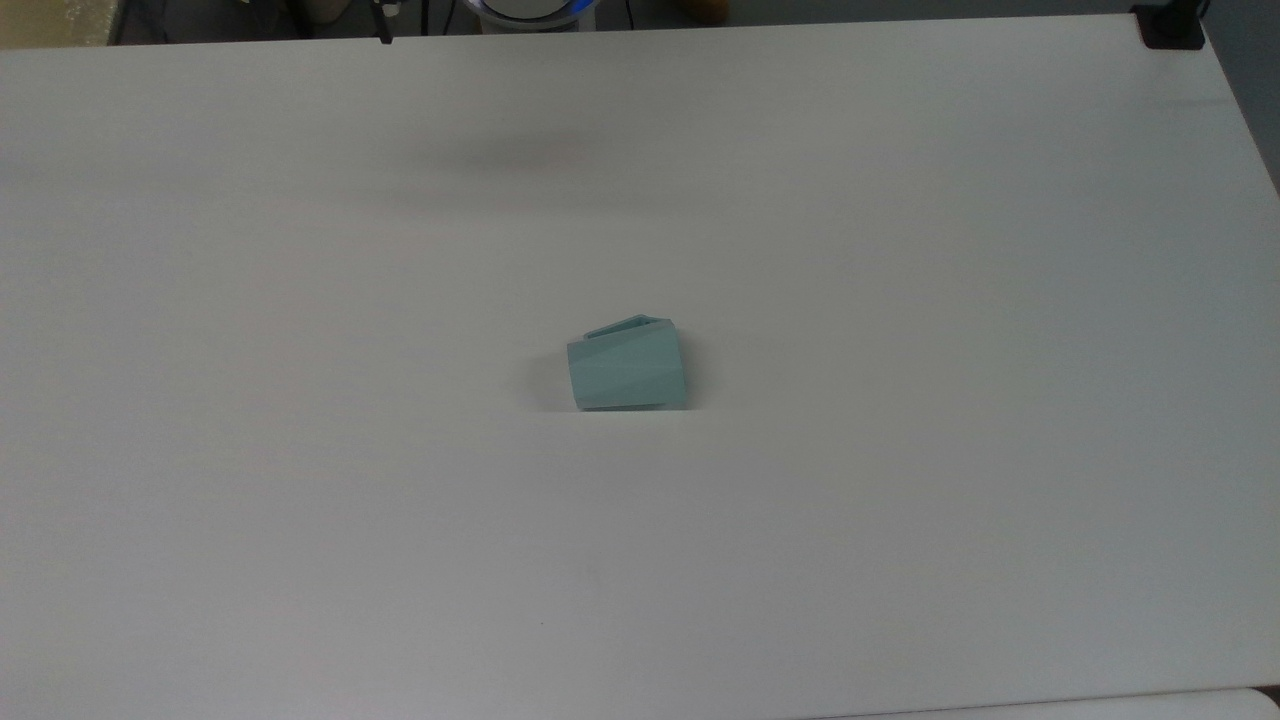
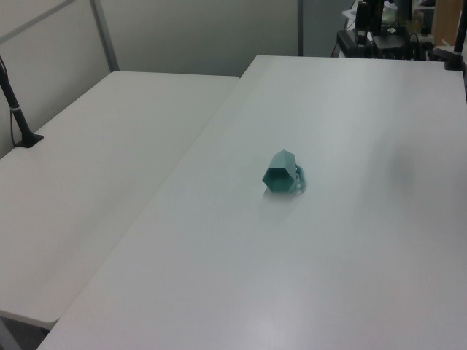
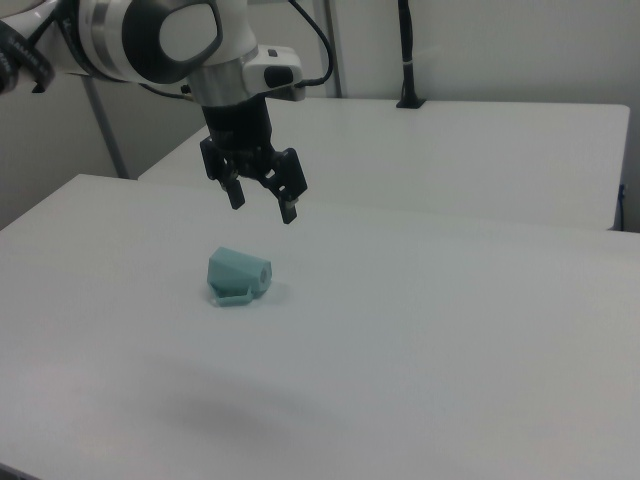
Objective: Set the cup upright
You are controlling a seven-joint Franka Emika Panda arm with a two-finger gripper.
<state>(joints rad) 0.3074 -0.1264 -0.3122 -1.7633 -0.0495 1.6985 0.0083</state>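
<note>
Right view: the fingers (image 3: 262, 202) hang spread wide above the desk (image 3: 450, 330); the cup (image 3: 238, 274) lies on its side toward their 6 o'clock, untouched.

arm (image 3: 140, 40) cut off at right view's left edge.
</note>
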